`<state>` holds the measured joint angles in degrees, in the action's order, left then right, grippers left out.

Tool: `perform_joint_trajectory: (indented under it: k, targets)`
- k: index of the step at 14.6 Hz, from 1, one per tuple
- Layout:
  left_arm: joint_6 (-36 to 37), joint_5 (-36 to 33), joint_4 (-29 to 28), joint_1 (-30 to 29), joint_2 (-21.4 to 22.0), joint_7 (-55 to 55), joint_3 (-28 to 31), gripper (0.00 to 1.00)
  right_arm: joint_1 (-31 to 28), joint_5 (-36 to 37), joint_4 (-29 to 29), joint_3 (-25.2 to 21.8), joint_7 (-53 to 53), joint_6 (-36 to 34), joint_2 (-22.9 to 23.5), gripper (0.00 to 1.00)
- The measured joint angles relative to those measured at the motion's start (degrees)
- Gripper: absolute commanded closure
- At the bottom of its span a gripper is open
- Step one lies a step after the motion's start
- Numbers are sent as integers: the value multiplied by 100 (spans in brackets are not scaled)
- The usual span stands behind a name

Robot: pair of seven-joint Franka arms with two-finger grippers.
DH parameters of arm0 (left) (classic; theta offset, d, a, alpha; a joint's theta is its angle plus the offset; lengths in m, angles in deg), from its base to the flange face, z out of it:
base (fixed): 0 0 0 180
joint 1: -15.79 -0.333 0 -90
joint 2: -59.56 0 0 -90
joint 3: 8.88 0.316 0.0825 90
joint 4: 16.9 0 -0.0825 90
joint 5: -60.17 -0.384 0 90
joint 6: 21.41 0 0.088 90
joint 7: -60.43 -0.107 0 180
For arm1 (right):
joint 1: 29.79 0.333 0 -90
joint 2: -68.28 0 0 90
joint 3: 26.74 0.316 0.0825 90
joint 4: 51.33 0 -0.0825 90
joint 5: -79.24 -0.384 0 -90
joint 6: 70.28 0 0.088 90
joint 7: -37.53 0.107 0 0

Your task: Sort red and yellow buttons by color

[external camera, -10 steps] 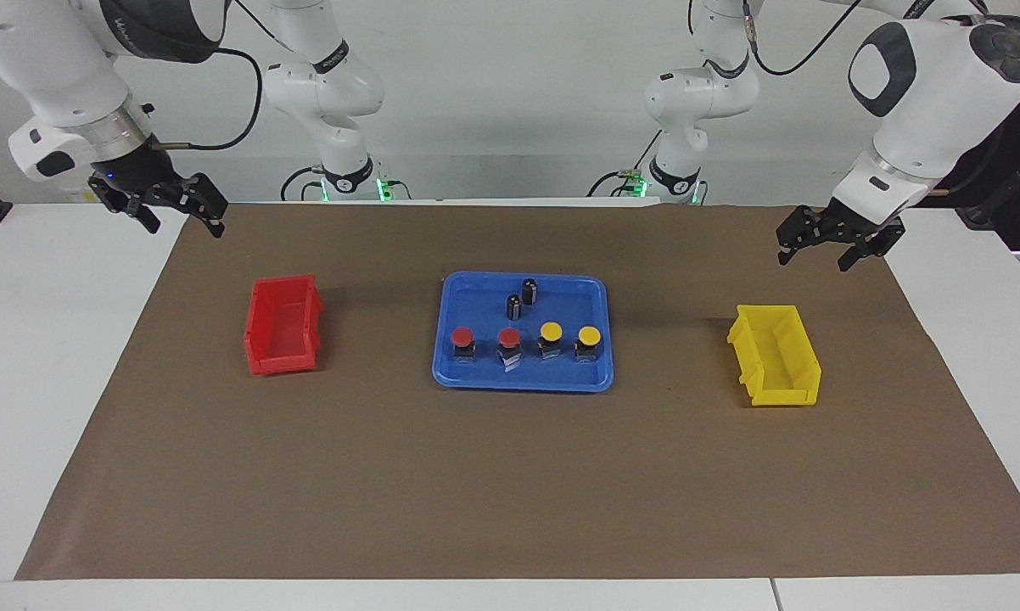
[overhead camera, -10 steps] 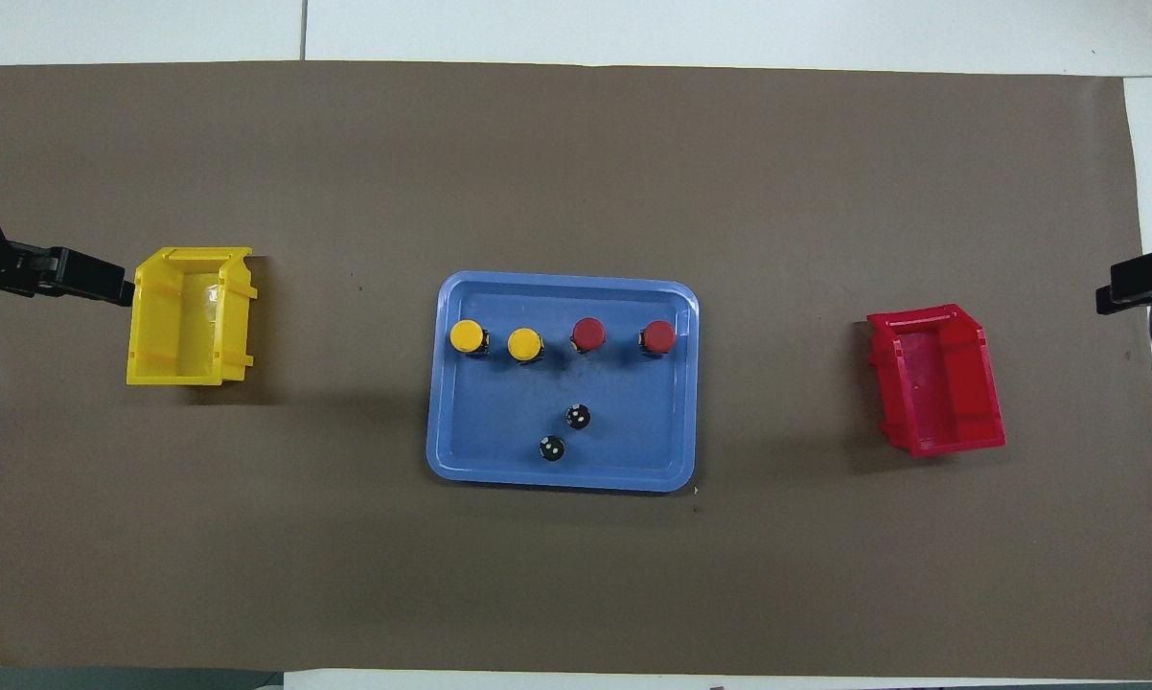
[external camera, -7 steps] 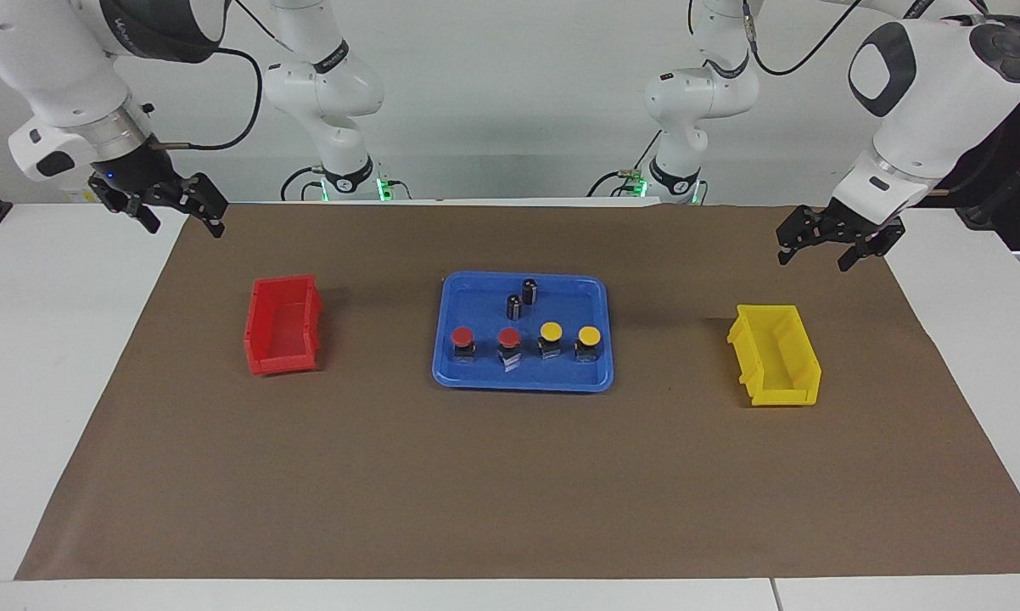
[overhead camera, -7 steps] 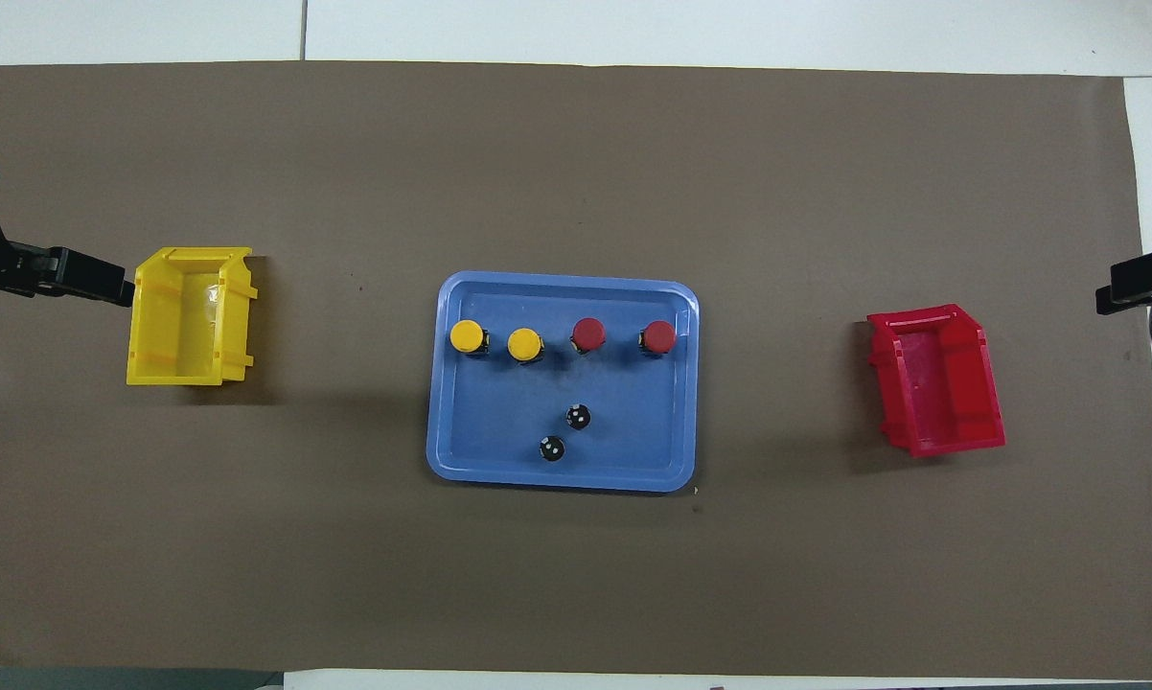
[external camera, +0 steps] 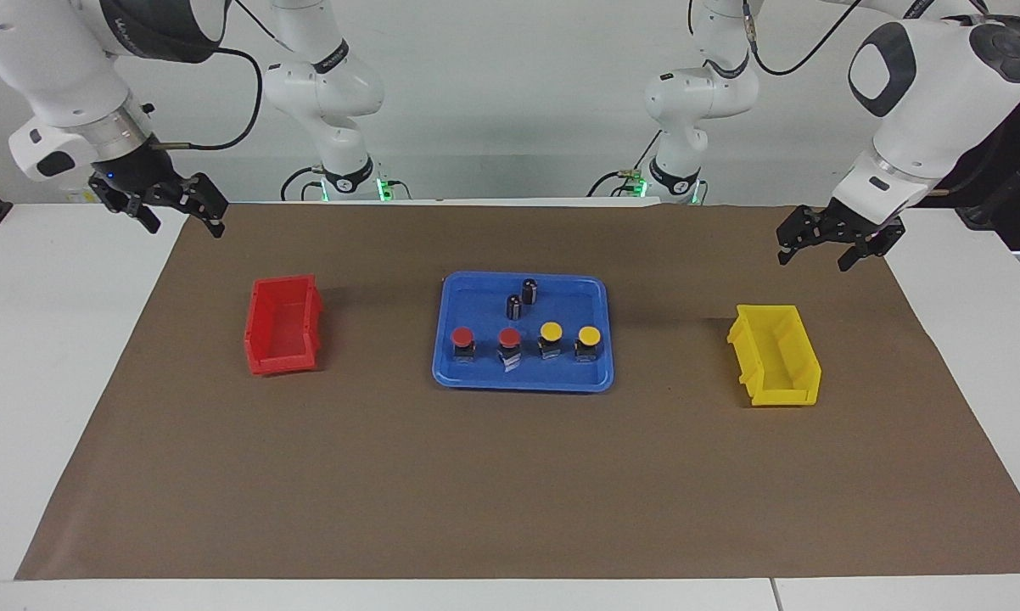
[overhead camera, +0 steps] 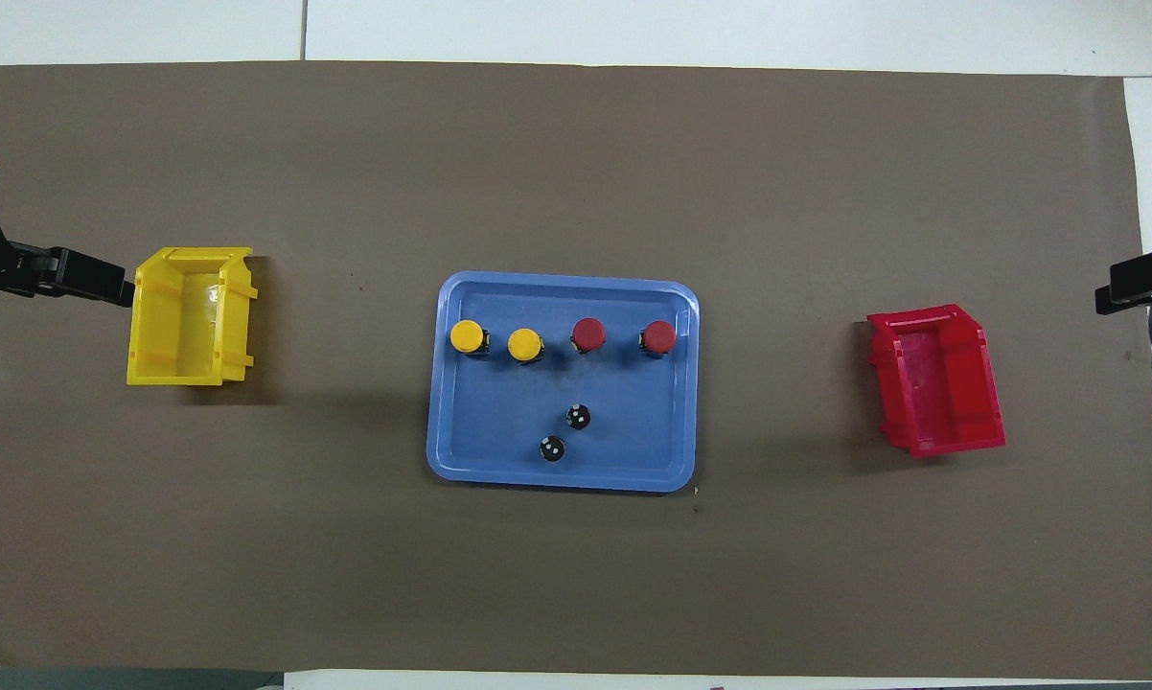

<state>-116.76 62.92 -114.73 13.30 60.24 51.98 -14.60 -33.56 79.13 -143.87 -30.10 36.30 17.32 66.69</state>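
While both arms wait raised at their own ends of the table, nothing has been sorted; entries follow.

Tray: blue rectangular plastic tray (external camera: 599, 297) at mid-table on the brown paper mat (external camera: 510, 484).
Red buttons: two push-button switches with round red caps on dark blocky bases (external camera: 462, 341) (external camera: 509, 342), upright in the tray, in the row farther from the robots, toward the right arm's end.
Yellow buttons: two push-button switches with round yellow caps on dark bases (external camera: 551, 336) (external camera: 589, 340), same row, toward the left arm's end, apart from one another.
Cylinders: two small black cylinders with silvery bands (external camera: 529, 291) (external camera: 514, 306), upright in the tray, nearer to the robots than the button row.
Red bin: red open plastic bin (external camera: 283, 325), on the mat toward the right arm's end, well apart from the tray.
Yellow bin: yellow open plastic bin (external camera: 775, 355), on the mat toward the left arm's end, well apart from the tray.
Left gripper: left gripper (external camera: 826, 248), in the air over the mat near the yellow bin; fingers spread apart, nothing between them.
Right gripper: right gripper (external camera: 183, 222), in the air over the mat's edge at the right arm's end; fingers spread apart, nothing held.
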Motion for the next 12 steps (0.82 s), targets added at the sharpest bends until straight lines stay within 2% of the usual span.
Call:
perform_joint_trajectory:
  k: [3,6,8,10,12]
  targets:
    - [7,0,0,-1,0,0,2,0,291,-81,347,196,190,-45,188,0]
    - [14,0,0,-1,0,0,2,0,1038,-97,1202,455,1308,-112,1011,0]
    - [14,0,0,-1,0,0,2,0,1680,-85,1608,520,2095,202,1589,0]
    - [14,0,0,-1,0,0,2,0,2160,-65,1527,529,2590,794,1927,0]
    - [14,0,0,-1,0,0,2,0,2409,-52,768,529,2775,1787,1982,0]
